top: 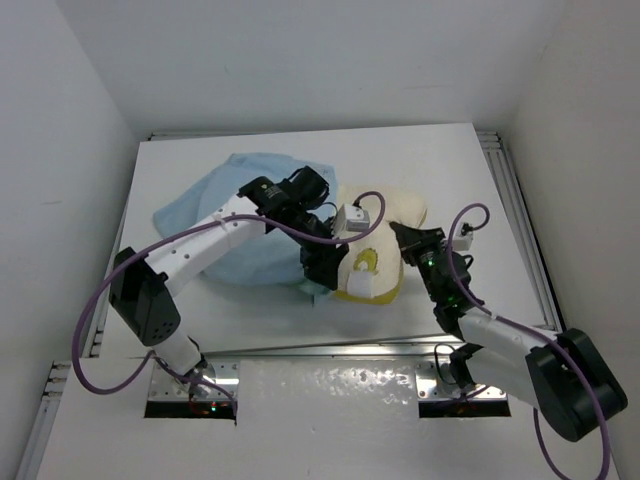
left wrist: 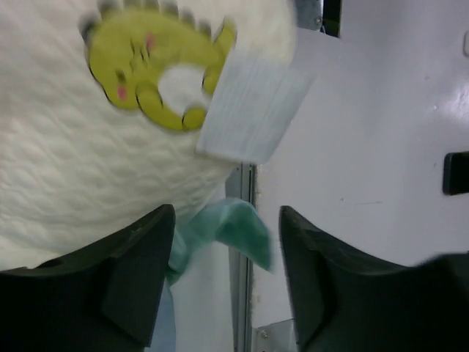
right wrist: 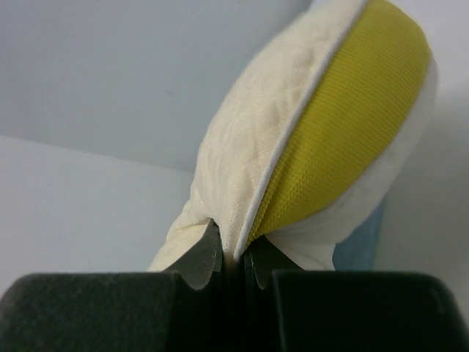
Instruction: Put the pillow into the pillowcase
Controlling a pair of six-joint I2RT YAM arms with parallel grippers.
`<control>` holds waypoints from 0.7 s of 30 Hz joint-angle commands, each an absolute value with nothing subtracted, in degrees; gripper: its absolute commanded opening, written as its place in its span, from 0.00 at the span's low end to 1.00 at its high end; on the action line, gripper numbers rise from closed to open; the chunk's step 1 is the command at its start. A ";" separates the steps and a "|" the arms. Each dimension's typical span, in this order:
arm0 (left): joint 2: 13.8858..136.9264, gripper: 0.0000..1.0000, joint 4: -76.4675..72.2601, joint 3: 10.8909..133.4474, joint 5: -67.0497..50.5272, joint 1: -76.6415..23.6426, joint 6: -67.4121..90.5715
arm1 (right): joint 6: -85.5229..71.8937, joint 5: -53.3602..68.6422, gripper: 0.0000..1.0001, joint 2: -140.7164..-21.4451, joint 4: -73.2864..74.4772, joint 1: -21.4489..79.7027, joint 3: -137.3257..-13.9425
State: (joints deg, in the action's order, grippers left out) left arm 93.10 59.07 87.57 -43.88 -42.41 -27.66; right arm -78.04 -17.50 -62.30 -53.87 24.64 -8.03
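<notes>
where right gripper (right wrist: 233, 258) pinches, pillow (right wrist: 278, 139) puckers.

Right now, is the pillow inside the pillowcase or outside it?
Mostly outside: the pillow shows bare, logo and yellow band uncovered; the pillowcase lies beside it. Its hidden end: cannot tell.

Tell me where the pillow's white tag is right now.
In the left wrist view the white tag sits upper centre, on the pillow just right of its yellow-green logo, above the mint pillowcase fold.
</notes>
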 commanded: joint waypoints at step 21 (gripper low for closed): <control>121.80 0.79 32.00 113.01 23.54 -39.82 -14.15 | -59.06 -3.60 0.00 -58.72 -35.69 25.75 -5.01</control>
